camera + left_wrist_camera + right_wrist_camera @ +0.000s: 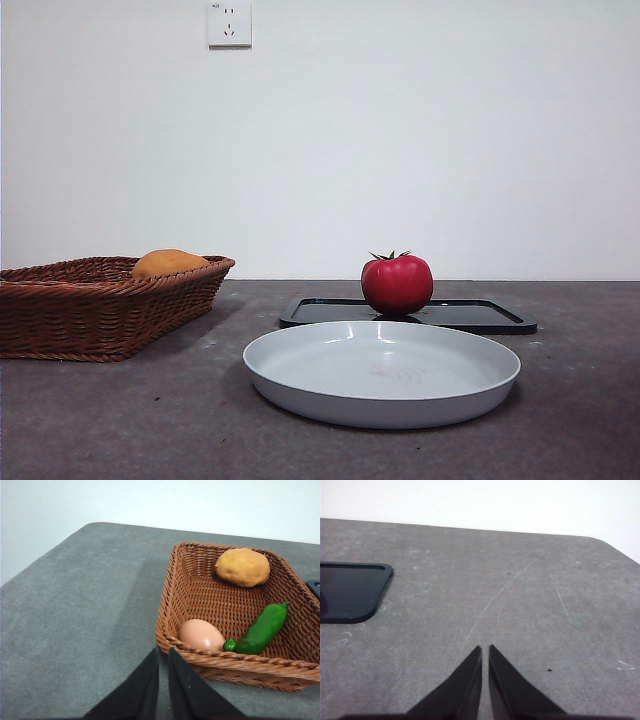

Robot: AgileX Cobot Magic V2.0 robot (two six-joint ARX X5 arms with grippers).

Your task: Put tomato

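A glossy red tomato point(397, 284) with a green stem stands on a flat black tray point(480, 316) behind a white plate point(300, 358) in the front view. Neither arm shows in the front view. My left gripper point(163, 652) is shut and empty, above the table beside a wicker basket point(172, 580). My right gripper point(485, 650) is shut and empty over bare table, with a corner of the black tray point(350, 592) off to one side. The tomato is out of both wrist views.
The wicker basket point(60, 315) stands at the left and holds an orange-yellow oval fruit point(242, 567), a green pepper point(262, 629) and an egg point(200, 635). A wall socket point(229, 22) is on the white wall behind.
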